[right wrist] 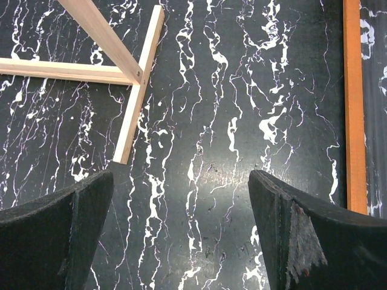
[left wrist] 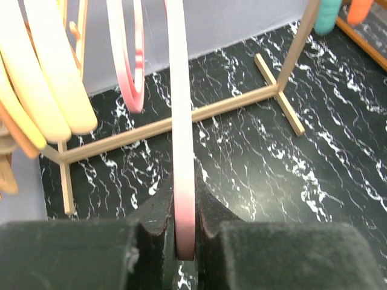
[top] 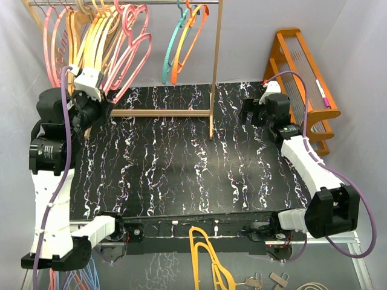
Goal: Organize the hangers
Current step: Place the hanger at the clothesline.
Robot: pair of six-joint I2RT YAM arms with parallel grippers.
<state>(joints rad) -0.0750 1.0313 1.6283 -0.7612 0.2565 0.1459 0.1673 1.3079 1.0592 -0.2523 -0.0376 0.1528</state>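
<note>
Several hangers hang on the wooden rack's top rail (top: 151, 2): pink, tan, yellow and orange ones at the left (top: 91, 36), and a teal and orange pair (top: 184, 39) further right. My left gripper (top: 107, 99) is at the bottom of the left bunch, shut on the lower edge of a pink hanger (left wrist: 183, 151), which runs up between the jaws. Tan and orange hangers (left wrist: 42, 84) hang to its left, another pink one (left wrist: 130, 60) behind. My right gripper (right wrist: 181, 199) is open and empty above the black mat, by the rack's right foot (right wrist: 136, 90).
An orange wooden stand (top: 302, 66) is at the back right, its rail (right wrist: 354, 103) beside my right gripper. A mustard-yellow hanger (top: 205, 260) lies past the mat's front edge. A blue-and-pink bunch (top: 72, 279) lies off the front left corner. The rack's floor bar (top: 163, 112) crosses the mat.
</note>
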